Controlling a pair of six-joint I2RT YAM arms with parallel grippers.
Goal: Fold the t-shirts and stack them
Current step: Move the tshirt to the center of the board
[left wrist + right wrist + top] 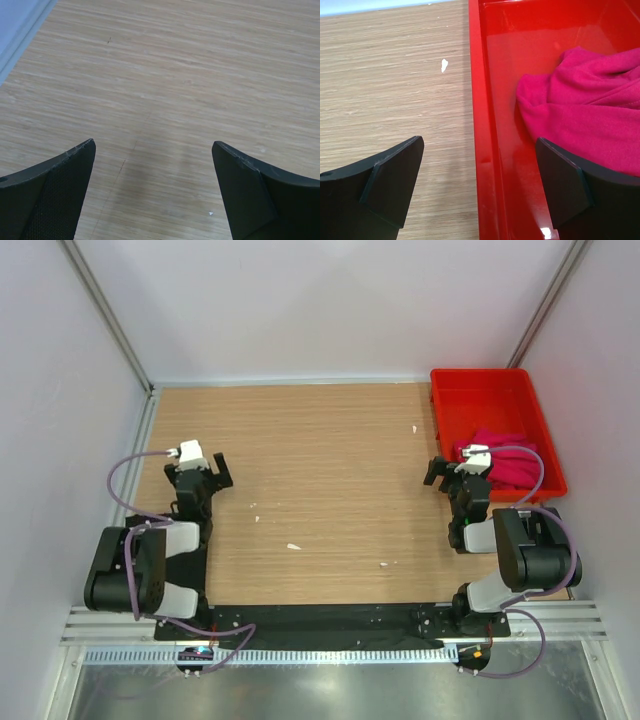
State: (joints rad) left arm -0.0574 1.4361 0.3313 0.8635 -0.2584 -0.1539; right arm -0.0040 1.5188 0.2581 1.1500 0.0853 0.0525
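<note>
Plainly, the crimson-pink t-shirt (590, 115) is found bunched in the red tray (482, 75), just right of the nearer, wide-spread right claw (479, 144).

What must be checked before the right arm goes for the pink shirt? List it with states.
1. Right end effector open: ok, nothing held.
2. Left end effector open: ok, empty over the table.
3. Pink shirt found: ok, bunched in the red tray.
4. Right end effector above the shirt: not ok, it straddles the tray wall.
5. Second shirt found: cannot tell, only the pink one can be made out for sure.
</note>
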